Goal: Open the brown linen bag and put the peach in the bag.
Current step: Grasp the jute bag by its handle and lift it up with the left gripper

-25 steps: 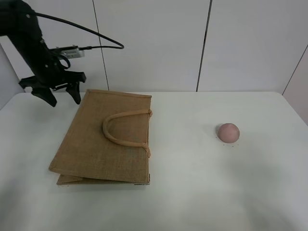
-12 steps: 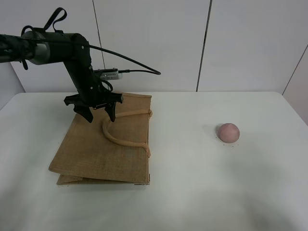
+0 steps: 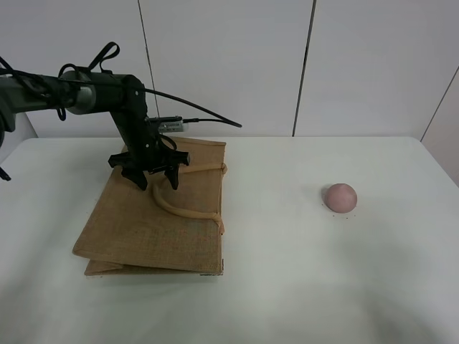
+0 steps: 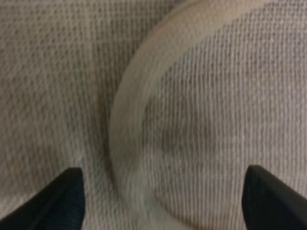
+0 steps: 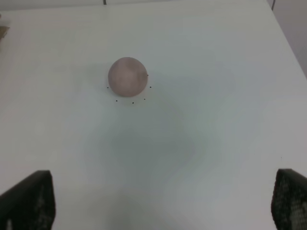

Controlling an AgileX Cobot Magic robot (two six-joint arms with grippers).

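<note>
The brown linen bag (image 3: 143,222) lies flat and closed on the left of the white table, with its beige loop handle (image 3: 183,209) resting on top. My left gripper (image 3: 155,180) hovers low over the far part of the bag, open, its fingers either side of the handle's curve. In the left wrist view the left gripper (image 4: 163,201) is open just above the handle (image 4: 127,115) and the woven cloth (image 4: 235,91). The peach (image 3: 340,196) sits alone on the right. The right wrist view shows the peach (image 5: 127,76) ahead of my open, empty right gripper (image 5: 160,206).
The white table (image 3: 287,279) runs to a white panelled wall at the back. A black cable (image 3: 208,118) trails from the left arm above the bag's far edge. The right arm is out of the exterior view.
My left arm has swung right and come down, from beyond the bag's far left corner to over the handle. The bag and the peach have not moved.
</note>
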